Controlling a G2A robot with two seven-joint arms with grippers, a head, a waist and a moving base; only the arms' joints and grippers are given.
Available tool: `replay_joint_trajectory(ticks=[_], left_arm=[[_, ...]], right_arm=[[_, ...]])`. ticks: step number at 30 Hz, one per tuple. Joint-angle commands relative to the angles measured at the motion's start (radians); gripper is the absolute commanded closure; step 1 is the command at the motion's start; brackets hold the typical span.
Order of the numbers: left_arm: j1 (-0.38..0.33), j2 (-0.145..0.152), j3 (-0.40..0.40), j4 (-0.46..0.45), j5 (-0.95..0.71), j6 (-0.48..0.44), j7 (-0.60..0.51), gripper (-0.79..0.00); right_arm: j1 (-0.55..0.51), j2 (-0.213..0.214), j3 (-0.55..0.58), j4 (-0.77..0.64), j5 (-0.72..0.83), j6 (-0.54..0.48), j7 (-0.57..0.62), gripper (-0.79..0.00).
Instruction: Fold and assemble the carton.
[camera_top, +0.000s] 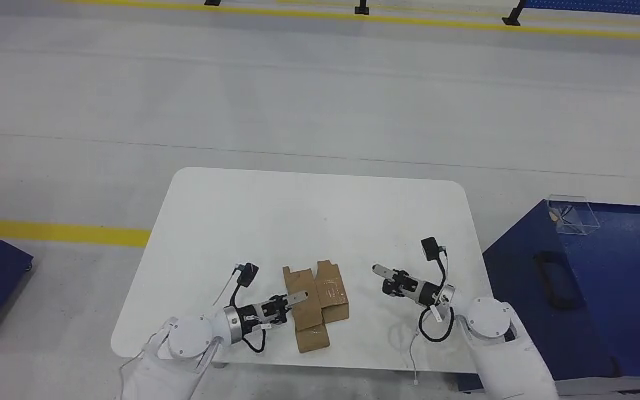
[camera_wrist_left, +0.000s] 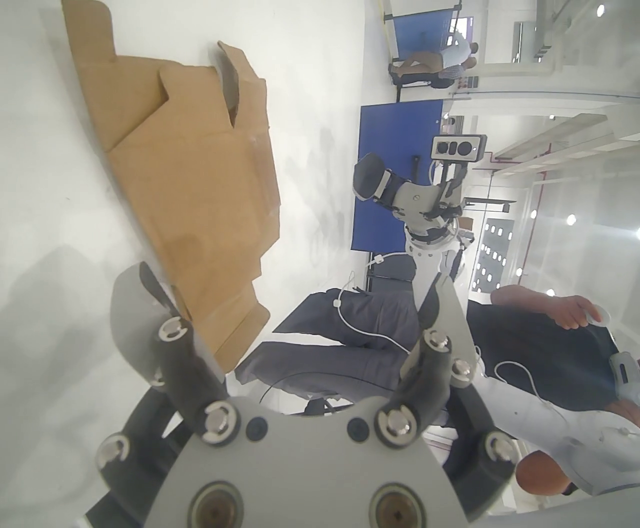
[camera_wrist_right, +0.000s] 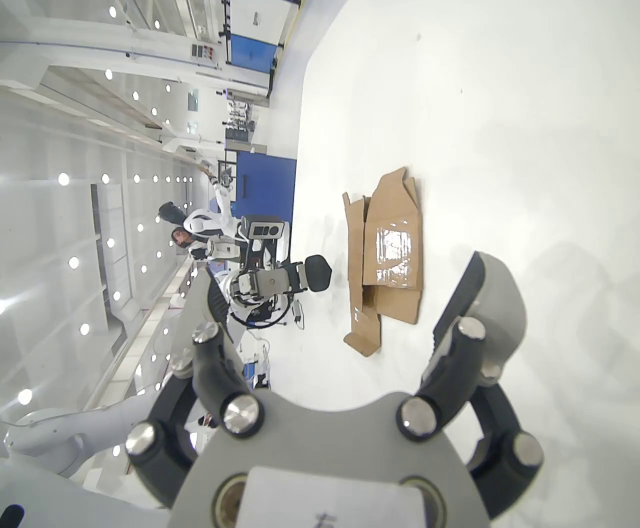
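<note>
**Left gripper open above the carton's edge, right gripper open and well apart**

Your left gripper (camera_wrist_left: 292, 295) stands with its jaws spread, empty, low over the desk (camera_top: 300, 210). The carton (camera_wrist_left: 190, 190) lies flat straight ahead of it, and its nearest corner is on the desk below the jaws, not between them. At the end farthest from this gripper, a flap (camera_wrist_left: 242, 95) lifts slightly off the desk.

Your right gripper (camera_wrist_right: 345, 290) is also spread and empty, with the carton well ahead of it across bare desk.

To do this step well, lower the left gripper until the corner sits deep between the jaws, then close on one layer only. Bring the right gripper in to pin the far side before you lift, because flat cardboard will probably skid on this smooth top.
</note>
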Motion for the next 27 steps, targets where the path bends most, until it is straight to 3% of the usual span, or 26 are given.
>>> replay_joint_trajectory(ticks=[1, 5, 11, 16, 20, 24, 27], left_arm=[[-0.013, -0.003, 0.016, 0.023, 0.017, 0.008, 0.018, -0.733], [-0.031, -0.01, 0.049, 0.05, 0.042, 0.021, 0.043, -0.668], [-0.059, -0.018, 0.08, 0.095, 0.049, 0.033, 0.061, -0.631], [-0.074, -0.025, 0.102, 0.125, 0.04, 0.027, 0.066, -0.6], [-0.086, -0.03, 0.117, 0.151, 0.025, 0.013, 0.067, -0.523], [-0.104, -0.038, 0.131, 0.185, 0.0, 0.001, 0.066, -0.391], [-0.117, -0.043, 0.14, 0.21, -0.019, -0.011, 0.066, -0.382]], right_arm=[[0.034, -0.006, -0.039, 0.059, 0.002, -0.025, 0.012, -0.785], [0.085, -0.019, -0.107, 0.155, 0.044, -0.075, 0.067, -0.785], [0.157, -0.041, -0.185, 0.293, 0.134, -0.099, 0.145, -0.785], [0.196, -0.054, -0.231, 0.357, 0.127, -0.131, 0.131, -0.785], [0.219, -0.06, -0.25, 0.393, 0.135, -0.14, 0.132, -0.785], [0.236, -0.067, -0.268, 0.431, 0.166, -0.133, 0.146, -0.785], [0.249, -0.072, -0.276, 0.455, 0.202, -0.128, 0.173, -0.785]])
